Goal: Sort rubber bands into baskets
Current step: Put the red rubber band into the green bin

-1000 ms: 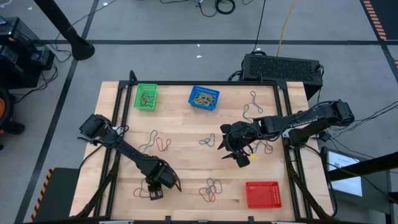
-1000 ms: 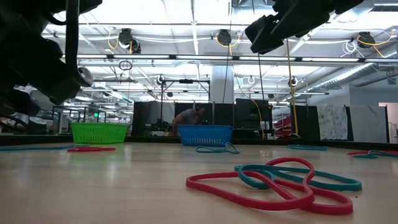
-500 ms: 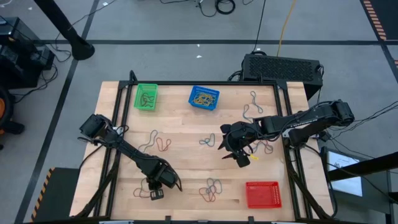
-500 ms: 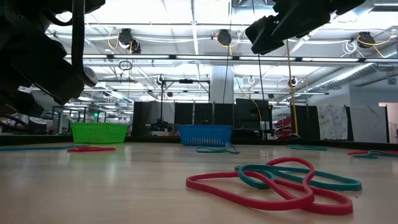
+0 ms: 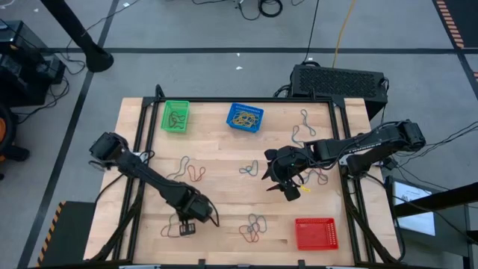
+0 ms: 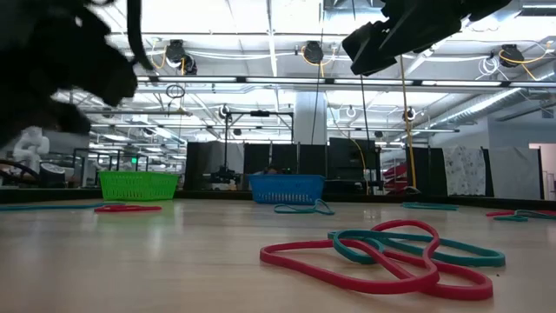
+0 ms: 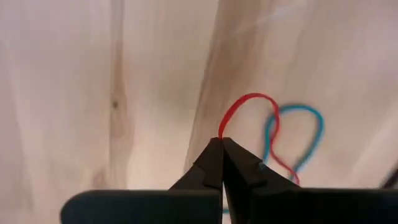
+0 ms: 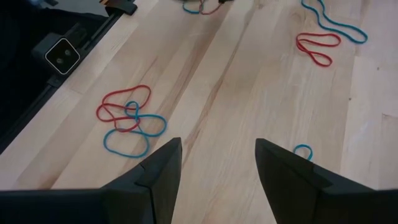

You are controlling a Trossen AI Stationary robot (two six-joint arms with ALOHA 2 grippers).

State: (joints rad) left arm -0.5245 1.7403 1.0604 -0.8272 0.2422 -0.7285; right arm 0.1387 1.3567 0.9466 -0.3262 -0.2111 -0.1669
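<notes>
My left gripper (image 5: 187,227) stands near the table's front left and is shut on a red rubber band (image 7: 249,102), which crosses a blue band (image 7: 300,132). My right gripper (image 5: 288,189) hangs open over the middle right, nothing between its fingers (image 8: 217,168). A green basket (image 5: 175,116) and a blue basket (image 5: 245,117) sit at the far edge, both with bands in them. A red basket (image 5: 315,233) sits at the near right. Loose rubber bands lie scattered (image 5: 254,226), (image 5: 193,173), (image 5: 302,127). My left gripper pinches the red band at one point of its loop (image 7: 221,132), only at the tips of its two fingers. The fingers come from above, pointing steeply down. The loop runs away from the tips and crosses the blue band; whether it is clear of the table I cannot tell.
A black vented box (image 5: 340,81) stands beyond the far right corner. More bands lie under the right arm (image 5: 317,176) and mid-table (image 5: 249,169). In the low view a red and teal tangle (image 6: 382,256) lies nearest. Bare wood shows between the clusters.
My left gripper has risen a little near the table's front left; in the low view its dark bulk has gone upward. The right arm has kept still.
</notes>
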